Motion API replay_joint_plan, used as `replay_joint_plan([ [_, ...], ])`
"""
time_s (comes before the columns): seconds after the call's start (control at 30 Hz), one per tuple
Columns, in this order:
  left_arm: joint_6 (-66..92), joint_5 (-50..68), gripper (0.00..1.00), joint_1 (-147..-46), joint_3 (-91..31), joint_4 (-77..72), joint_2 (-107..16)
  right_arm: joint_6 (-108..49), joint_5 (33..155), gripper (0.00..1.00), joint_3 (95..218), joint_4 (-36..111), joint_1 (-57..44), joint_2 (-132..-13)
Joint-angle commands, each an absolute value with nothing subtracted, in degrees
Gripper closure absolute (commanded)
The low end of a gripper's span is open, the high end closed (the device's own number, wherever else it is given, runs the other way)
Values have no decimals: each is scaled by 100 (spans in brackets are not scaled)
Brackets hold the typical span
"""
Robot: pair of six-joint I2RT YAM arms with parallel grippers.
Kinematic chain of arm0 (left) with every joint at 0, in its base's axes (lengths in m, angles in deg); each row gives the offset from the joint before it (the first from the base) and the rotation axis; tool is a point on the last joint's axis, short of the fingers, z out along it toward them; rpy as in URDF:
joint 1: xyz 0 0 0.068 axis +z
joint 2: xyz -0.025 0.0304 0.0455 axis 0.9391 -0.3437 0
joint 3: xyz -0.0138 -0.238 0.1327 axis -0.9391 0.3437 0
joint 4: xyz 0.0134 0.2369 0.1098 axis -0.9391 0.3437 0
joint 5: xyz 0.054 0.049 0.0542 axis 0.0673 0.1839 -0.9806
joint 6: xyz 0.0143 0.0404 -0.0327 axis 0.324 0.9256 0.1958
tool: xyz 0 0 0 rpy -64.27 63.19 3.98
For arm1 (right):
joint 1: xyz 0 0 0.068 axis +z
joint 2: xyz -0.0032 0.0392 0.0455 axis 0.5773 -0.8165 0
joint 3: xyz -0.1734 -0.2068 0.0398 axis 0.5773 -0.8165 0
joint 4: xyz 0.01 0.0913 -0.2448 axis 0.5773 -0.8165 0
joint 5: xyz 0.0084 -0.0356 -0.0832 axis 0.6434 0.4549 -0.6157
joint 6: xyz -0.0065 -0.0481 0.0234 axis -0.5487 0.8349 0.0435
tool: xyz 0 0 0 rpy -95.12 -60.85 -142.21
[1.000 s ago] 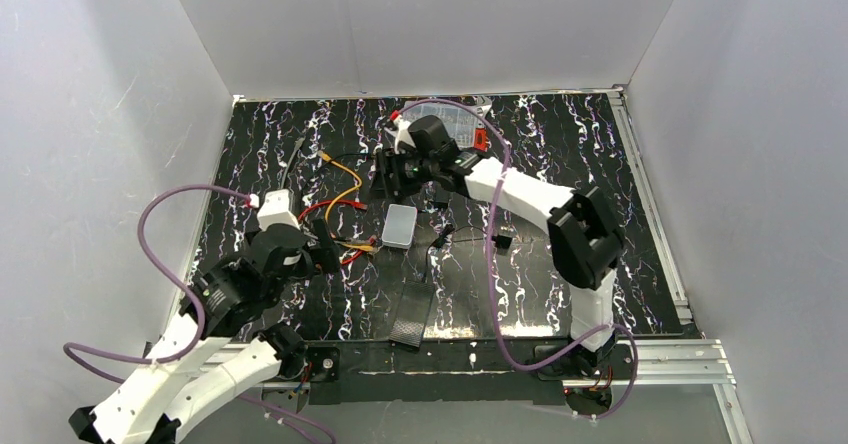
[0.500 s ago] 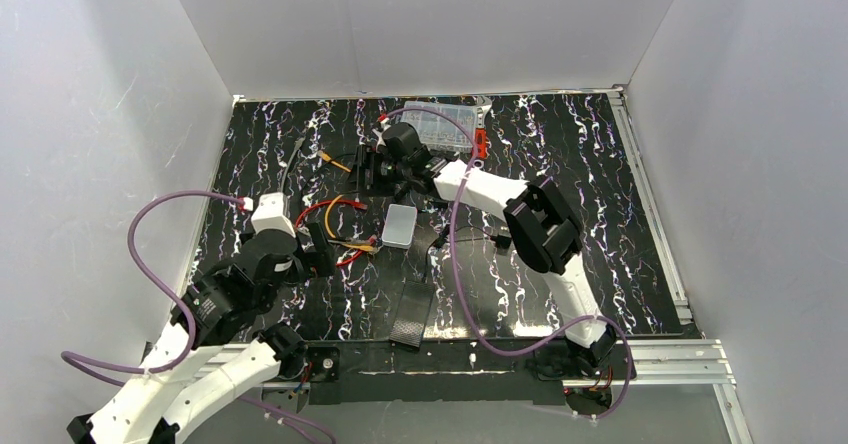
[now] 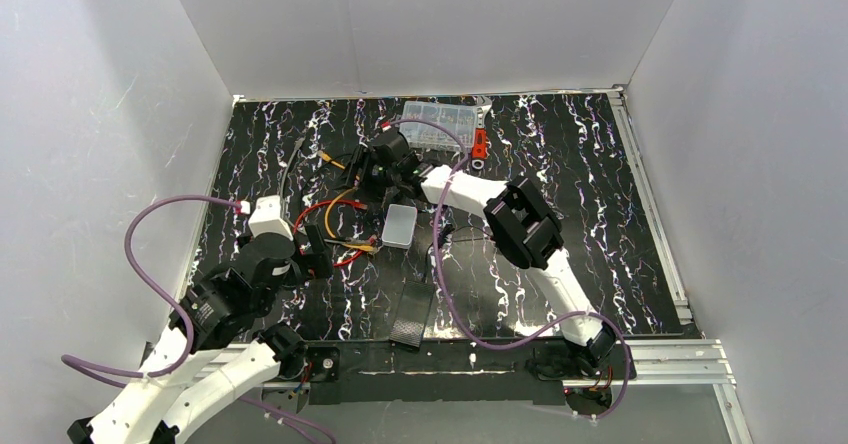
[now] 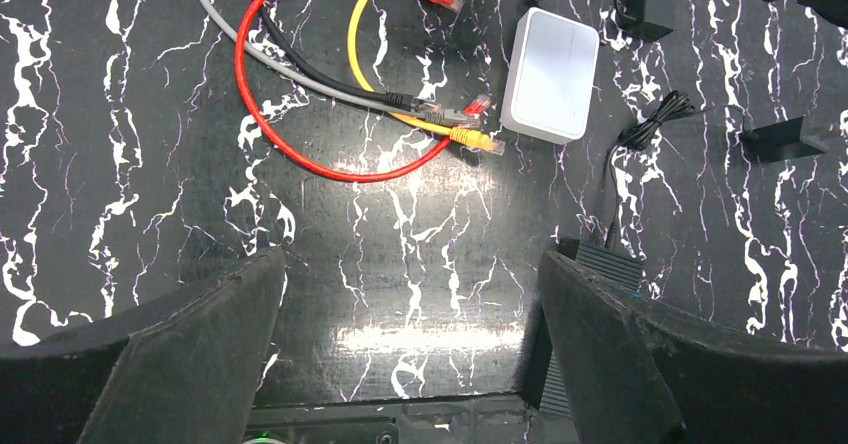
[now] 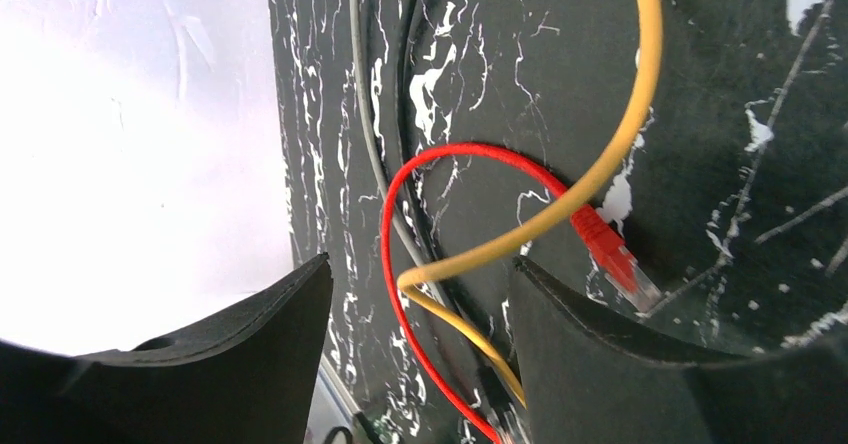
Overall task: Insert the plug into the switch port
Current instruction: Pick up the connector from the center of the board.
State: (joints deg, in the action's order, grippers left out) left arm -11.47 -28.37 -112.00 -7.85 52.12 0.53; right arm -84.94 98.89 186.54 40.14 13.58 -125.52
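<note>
Two arms reach over a black marbled table point(image 3: 600, 164) boxed in by white walls point(image 3: 430, 24) on three sides. Its right half offers open mat, while the clutter sits left of centre. The left gripper point(image 4: 412, 259) hangs over bare mat near the front edge, jaws wide with nothing between them. The right gripper point(image 5: 420, 264), stretched to the far left-centre, is likewise spread and empty above cable loops. A clear organiser case point(image 3: 440, 124) lies by the back edge and a white-grey box point(image 4: 550, 76) mid-table. A red cable point(image 4: 245, 94), grey cable point(image 4: 300, 69) and yellow cable point(image 4: 365, 24) tangle beside it. The plug point(image 4: 485, 145) lies on the mat just beside that box's near corner. The switch port cannot be made out.
</note>
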Motion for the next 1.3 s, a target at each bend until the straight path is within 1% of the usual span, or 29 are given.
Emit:
replay_joint_plan([
  [0.0,-1133,-2971,2,-11173,-733,5327,71,-9057,9787,29,19178,4286,1391,-12906],
  [0.13,-1110,-2967,2,-11164,-709,5313,100,-9216,9740,37,19314,4319,1387,-13079],
  [0.23,-1100,-2962,2,-11171,-708,5312,110,-9266,9721,45,19390,4290,1389,-13168],
  [0.27,-1094,-2966,0,-11166,-707,5320,110,-9275,9713,49,19402,4287,1388,-13186],
  [0.33,-1092,-2976,0,-11167,-703,5308,123,-9302,9710,58,19402,4290,1389,-13209],
  [0.5,-1079,-2994,0,-11167,-702,5323,174,-9427,9721,87,19216,4478,1378,-13167],
  [0.57,-1086,-3003,0,-11169,-696,5329,194,-9460,9720,96,19138,4546,1378,-13108],
  [0.6,-1091,-3002,0,-11165,-694,5334,201,-9461,9721,98,19093,4571,1378,-13072],
  [0.83,-1105,-3029,0,-11165,-688,5351,238,-9405,9703,99,18548,4808,1378,-12575],
  [1.27,-1167,-3048,0,-11170,-732,5362,189,-7753,9373,99,17896,3956,1378,-11148],
])
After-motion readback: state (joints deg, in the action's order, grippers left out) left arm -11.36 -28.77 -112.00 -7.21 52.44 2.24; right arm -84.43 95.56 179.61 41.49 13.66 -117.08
